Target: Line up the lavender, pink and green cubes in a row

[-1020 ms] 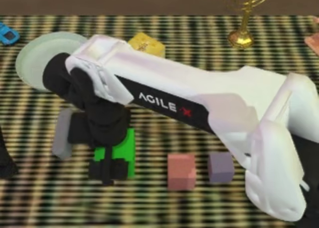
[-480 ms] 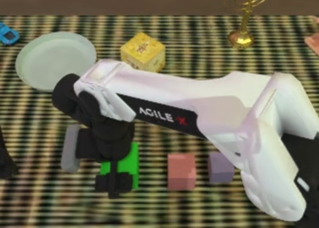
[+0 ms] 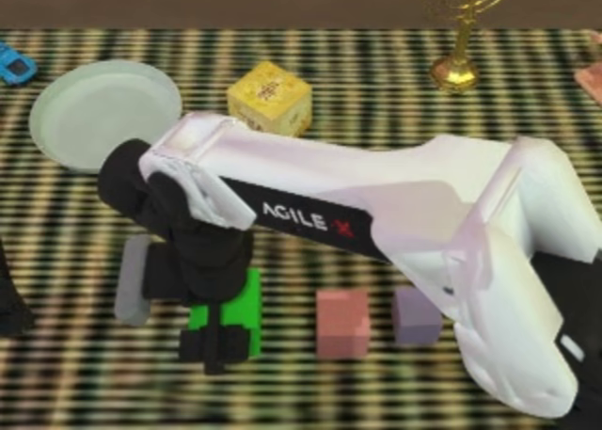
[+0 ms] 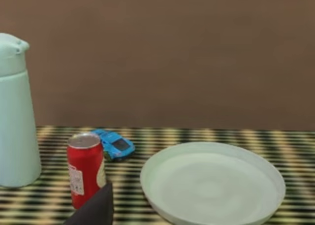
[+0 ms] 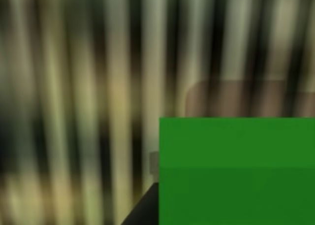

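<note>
The green cube (image 3: 248, 300) sits at the left end of a row, with the pink cube (image 3: 341, 323) in the middle and the lavender cube (image 3: 417, 315) on the right. All three lie near the table's front edge. My right gripper (image 3: 218, 341) reaches across from the right and is shut on the green cube. The right wrist view shows the green cube (image 5: 236, 171) close up, with a dark finger (image 5: 145, 211) against its side. My left arm (image 3: 7, 303) stays parked at the left edge. One dark finger (image 4: 96, 208) of it shows off to the side, open.
A yellow cube (image 3: 270, 96) and a pale green plate (image 3: 94, 110) lie behind the right arm. The grey piece at the left is part of the right gripper. A blue toy car (image 3: 14, 65), gold stand (image 3: 458, 68), red can (image 4: 84, 168) and pale jug (image 4: 15, 112) stand around the back.
A second ago the right gripper and green cube sat farther back. They shifted toward the front edge and slightly right, uncovering the yellow cube and plate. Nothing has moved in the last half second.
</note>
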`<state>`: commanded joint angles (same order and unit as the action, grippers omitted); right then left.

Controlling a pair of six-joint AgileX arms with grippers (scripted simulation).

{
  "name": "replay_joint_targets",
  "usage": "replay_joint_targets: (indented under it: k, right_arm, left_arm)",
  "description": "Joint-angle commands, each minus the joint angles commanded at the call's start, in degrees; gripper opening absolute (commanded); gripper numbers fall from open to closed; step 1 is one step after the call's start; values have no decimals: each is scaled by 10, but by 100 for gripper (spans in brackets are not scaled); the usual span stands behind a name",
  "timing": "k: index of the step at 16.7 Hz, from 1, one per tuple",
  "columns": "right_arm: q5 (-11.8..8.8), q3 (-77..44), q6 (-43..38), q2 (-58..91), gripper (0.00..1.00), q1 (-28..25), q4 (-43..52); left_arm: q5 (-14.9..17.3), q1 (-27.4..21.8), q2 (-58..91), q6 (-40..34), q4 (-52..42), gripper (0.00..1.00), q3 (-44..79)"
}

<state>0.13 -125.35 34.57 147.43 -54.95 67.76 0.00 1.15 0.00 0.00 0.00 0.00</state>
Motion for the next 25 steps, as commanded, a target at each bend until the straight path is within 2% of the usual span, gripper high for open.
replay_joint_targets:
  k: [5,6,16,25]
  right_arm:
    - [0,0,0,0,98,0,0]
    - [0,0,0,0,100,0,0]
    - [0,-9,0,0,100,1,9]
    - [0,-150,1,-3,100,-4,154]
  left_arm:
    - [0,0,0,0,0,100,0]
    - [0,0,0,0,0,100,0]
    - [0,0,0,0,0,100,0]
    - [0,0,0,0,0,100,0]
